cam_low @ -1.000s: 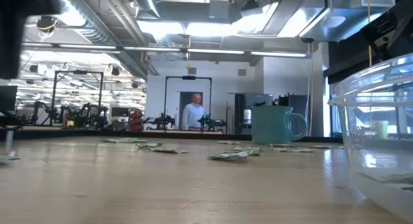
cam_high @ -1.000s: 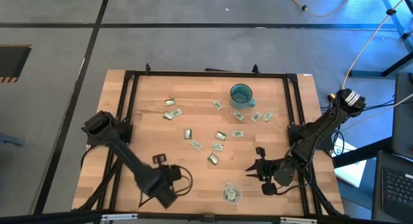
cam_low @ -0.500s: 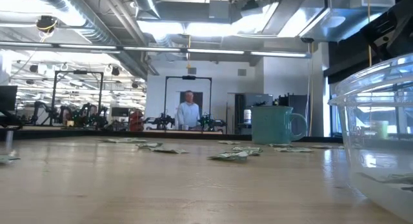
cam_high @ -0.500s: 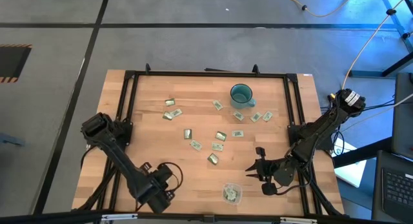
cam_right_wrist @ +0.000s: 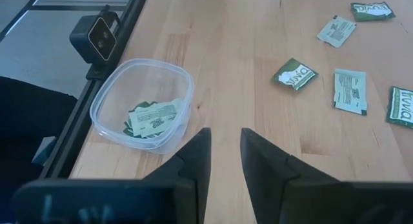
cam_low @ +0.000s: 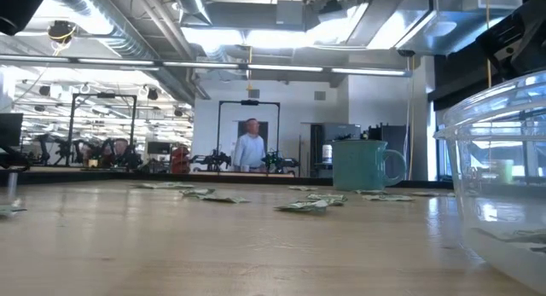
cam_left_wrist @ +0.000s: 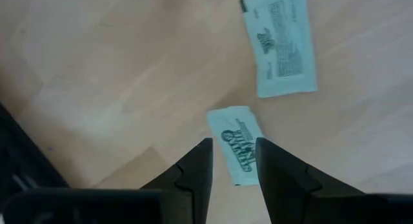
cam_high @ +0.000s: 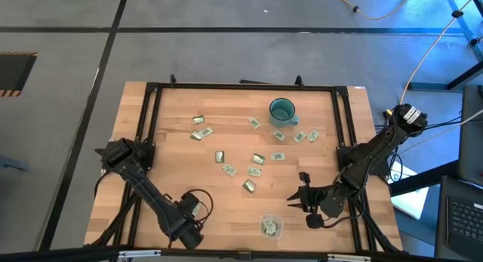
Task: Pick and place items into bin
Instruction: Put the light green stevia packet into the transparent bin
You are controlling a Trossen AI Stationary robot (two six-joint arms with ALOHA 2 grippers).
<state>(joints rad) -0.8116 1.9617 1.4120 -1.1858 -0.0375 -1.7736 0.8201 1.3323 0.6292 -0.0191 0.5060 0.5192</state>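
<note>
Several small pale green and white packets (cam_high: 257, 159) lie flat on the wooden table, mostly around its middle and next to a teal mug (cam_high: 281, 109). The clear bin (cam_high: 270, 225) stands at the near edge with a few packets (cam_right_wrist: 151, 117) in it. My left gripper (cam_high: 190, 219) hovers near the near edge, left of the bin, open. Its wrist view shows two packets on the wood beyond the fingertips (cam_left_wrist: 233, 146), one (cam_left_wrist: 240, 146) in line with the gap. My right gripper (cam_high: 296, 189) waits right of the bin, open and empty (cam_right_wrist: 226, 137).
A black frame rail (cam_high: 148, 126) runs around the table top. The mug (cam_low: 363, 164) stands at the far side. A small camera (cam_right_wrist: 97, 35) sits on the rail beside the bin (cam_right_wrist: 143, 104). Bare wood lies at the near left. A person stands far off in the room (cam_low: 250, 148).
My left arm has drawn back toward the table's near edge, and its gripper now sits lower and slightly farther left than a second ago. The right arm has kept still. The packets and the bin have stayed in place.
</note>
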